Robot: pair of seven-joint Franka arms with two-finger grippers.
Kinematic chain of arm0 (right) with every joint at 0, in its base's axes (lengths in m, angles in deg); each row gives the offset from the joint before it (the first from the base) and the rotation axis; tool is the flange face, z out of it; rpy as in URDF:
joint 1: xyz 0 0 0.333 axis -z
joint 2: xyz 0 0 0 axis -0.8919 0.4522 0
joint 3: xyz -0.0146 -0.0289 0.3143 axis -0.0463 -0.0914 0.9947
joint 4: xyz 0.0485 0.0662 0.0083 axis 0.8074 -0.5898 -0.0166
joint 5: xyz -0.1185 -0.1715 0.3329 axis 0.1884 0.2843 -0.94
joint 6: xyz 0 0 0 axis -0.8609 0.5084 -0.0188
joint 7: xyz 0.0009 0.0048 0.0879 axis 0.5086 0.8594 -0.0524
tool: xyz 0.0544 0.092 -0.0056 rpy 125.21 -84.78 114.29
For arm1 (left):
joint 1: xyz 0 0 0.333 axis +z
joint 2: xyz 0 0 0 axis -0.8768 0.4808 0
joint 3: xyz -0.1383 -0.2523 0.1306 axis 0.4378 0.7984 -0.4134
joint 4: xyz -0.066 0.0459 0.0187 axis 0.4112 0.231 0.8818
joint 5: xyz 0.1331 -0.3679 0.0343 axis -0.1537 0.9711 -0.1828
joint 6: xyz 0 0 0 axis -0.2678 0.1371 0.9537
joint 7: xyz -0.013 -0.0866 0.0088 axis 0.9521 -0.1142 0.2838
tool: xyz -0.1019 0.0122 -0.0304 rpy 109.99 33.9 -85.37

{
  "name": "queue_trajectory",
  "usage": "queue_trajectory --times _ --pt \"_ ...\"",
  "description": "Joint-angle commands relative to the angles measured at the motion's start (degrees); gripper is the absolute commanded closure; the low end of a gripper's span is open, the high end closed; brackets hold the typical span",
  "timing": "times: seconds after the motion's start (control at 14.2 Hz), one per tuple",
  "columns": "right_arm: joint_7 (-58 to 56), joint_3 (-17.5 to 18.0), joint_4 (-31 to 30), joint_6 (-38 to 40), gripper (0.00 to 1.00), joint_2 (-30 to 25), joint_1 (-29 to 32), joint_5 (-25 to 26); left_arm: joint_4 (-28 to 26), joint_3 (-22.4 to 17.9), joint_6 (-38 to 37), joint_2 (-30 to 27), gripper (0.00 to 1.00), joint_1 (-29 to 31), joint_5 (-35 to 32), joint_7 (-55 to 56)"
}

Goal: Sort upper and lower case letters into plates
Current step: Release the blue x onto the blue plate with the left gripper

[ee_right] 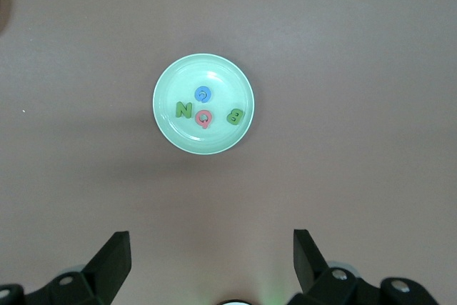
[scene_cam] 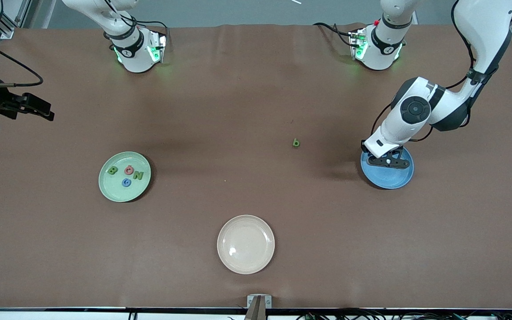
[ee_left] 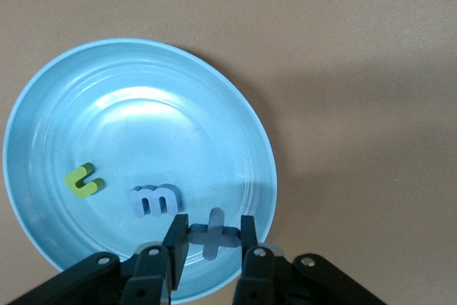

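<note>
Brown table (scene_cam: 256, 111), holding three plates and one stray letter. Pale green plate (scene_cam: 125, 176), toward the right arm's end of the table: contains four capitals, a green B (scene_cam: 113, 170), a pink Q (scene_cam: 129, 169), a green N (scene_cam: 138, 175) and a blue G (scene_cam: 126, 182), lying flat and close together near the plate's middle. Blue plate (scene_cam: 387, 173), toward the left arm's end of the table: in or above it are three small letters seen in the left wrist view, a yellow-green u (ee_left: 83, 180), a blue-grey m (ee_left: 154, 200) and a blue-grey x (ee_left: 213, 234); the u and m lie flat on the plate floor, just beside each other. Left gripper (ee_left: 211, 237), low over the blue plate near its rim: fingers drawn in on the x, which sits between the two fingertips; whether the x rests on the plate or is lifted cannot be told. Green small b (scene_cam: 296, 142): alone on the bare table, between the two coloured plates, nearer the blue one and a little farther from the front camera than it. Cream plate (scene_cam: 246, 244): nearest the front camera, mid-table, nothing in it. Right gripper (ee_right: 212, 262): high above the table, over ground beside the pale green plate, fingers spread wide and holding nothing; this arm waits.
</note>
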Motion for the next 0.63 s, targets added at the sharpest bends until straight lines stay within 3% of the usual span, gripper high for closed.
queue_trajectory --times 0.0,0.21,0.49,0.56 --pt "-0.42 -0.42 -2.54 -0.82 0.0 -2.97 -0.53 0.45 -0.5 0.53 1.53 1.46 0.78 0.96 -2.97 -0.29" --pt "-0.42 -0.34 -2.62 -0.73 0.0 -3.33 -0.53 0.36 -0.33 -2.1 4.26 4.62 0.78 0.96 -7.28 -0.2" --pt "-0.42 -0.25 -3.06 0.42 0.0 -5.18 -0.71 0.36 -0.15 -2.55 4.26 5.86 0.77 0.96 -8.34 -0.12" --pt "-0.42 -0.25 -3.32 0.07 0.0 -5.18 -0.71 0.36 -0.15 -2.55 4.26 5.86 0.71 0.96 -8.34 -0.12"
